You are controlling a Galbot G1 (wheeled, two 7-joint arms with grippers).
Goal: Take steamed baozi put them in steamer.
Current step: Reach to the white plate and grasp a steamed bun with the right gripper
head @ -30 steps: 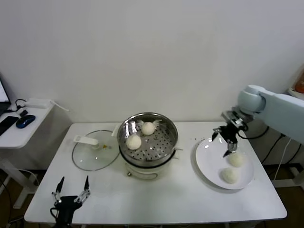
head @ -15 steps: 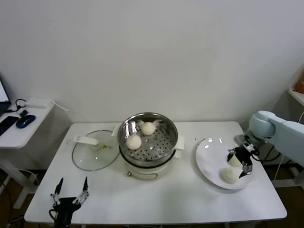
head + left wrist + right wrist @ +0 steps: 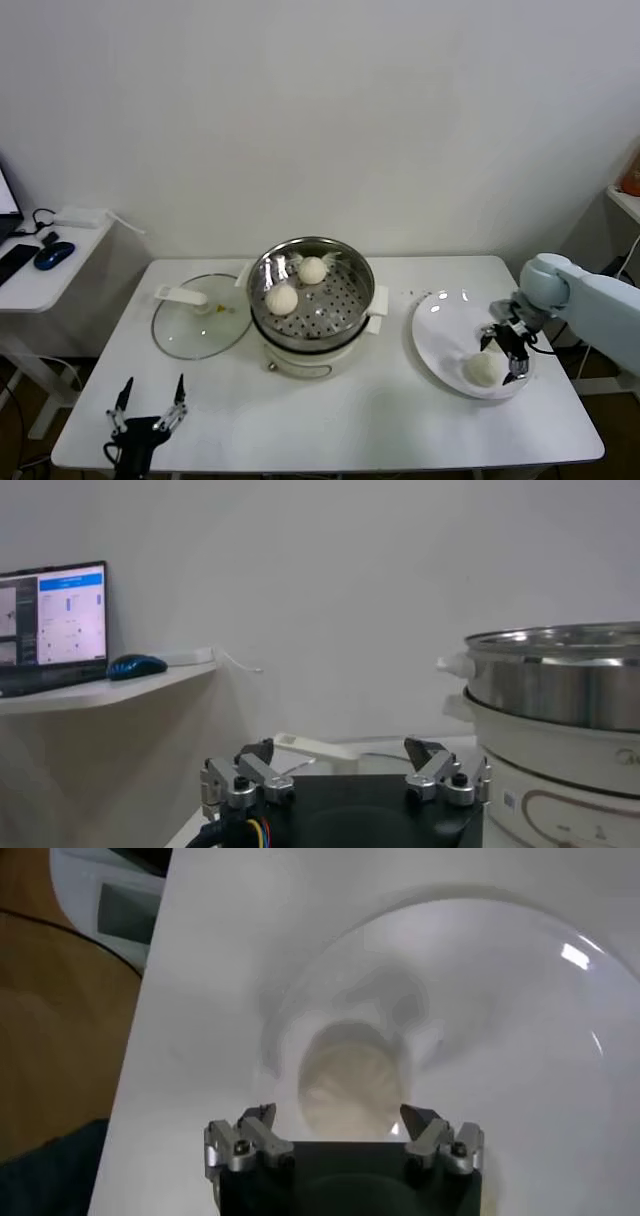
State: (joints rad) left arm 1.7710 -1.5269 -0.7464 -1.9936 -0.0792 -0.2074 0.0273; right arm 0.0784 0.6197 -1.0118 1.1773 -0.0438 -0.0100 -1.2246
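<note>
At the right of the head view, the right gripper (image 3: 505, 352) was down over the white plate (image 3: 440, 330), its fingers (image 3: 246, 1139) spread wide on either side of a bun (image 3: 350, 1088) without pressing on it; in the right wrist view the bun sat between the two fingertips with a gap at each side. From the head view only one bun (image 3: 483, 370) could be clearly made out on the plate, just below the gripper, so whether a second one lay hidden under the fingers could not be told there. Two more buns (image 3: 281, 298) rested on the holed floor of the steamer (image 3: 355, 296) at the centre of the frame, one toward the back and one toward the left. The glass lid (image 3: 196, 322) lay flat on the table (image 3: 380, 420) left of the steamer. The left gripper (image 3: 148, 410) hung at the lower left of the frame above the front-left part of the table, its fingers (image 3: 245, 780) well apart and holding nothing.
</note>
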